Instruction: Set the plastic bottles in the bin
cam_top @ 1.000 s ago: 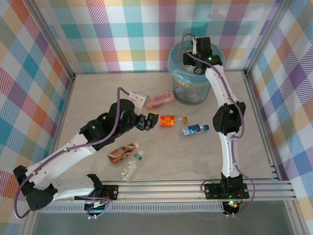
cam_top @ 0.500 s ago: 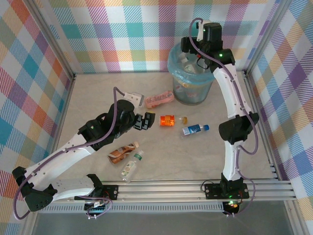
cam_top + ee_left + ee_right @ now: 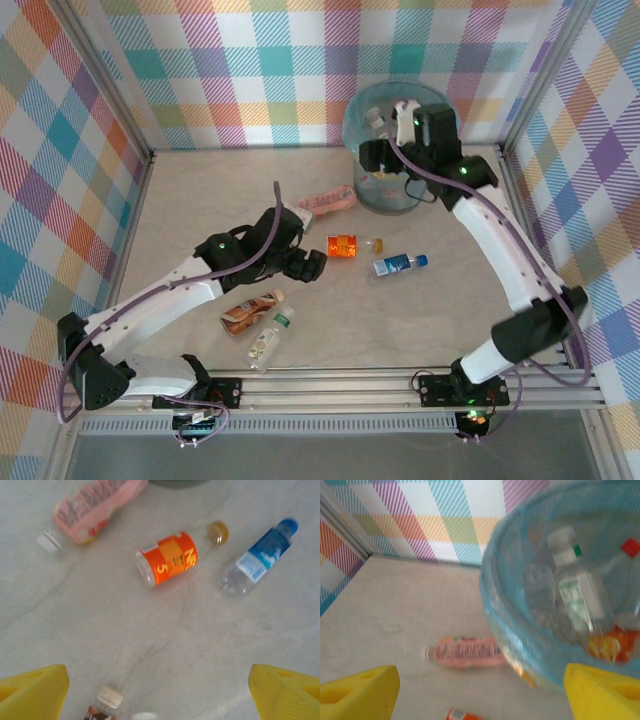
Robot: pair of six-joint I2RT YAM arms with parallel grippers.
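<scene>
My left claw (image 3: 306, 264) hangs spread and empty near the orange-labelled bottle (image 3: 170, 560) lying on the table (image 3: 125, 630); I should centre over its label, straddle its width, then descend; my right claw (image 3: 374, 154) gapes empty beside the bin (image 3: 352, 125).

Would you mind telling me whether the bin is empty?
Not empty: the bin holds several bottles, visible through its open top.

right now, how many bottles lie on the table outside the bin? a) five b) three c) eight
a: the pink bottle, orange bottle, blue bottle, brown bottle and green-capped bottle lie on the table, five in all.
</scene>
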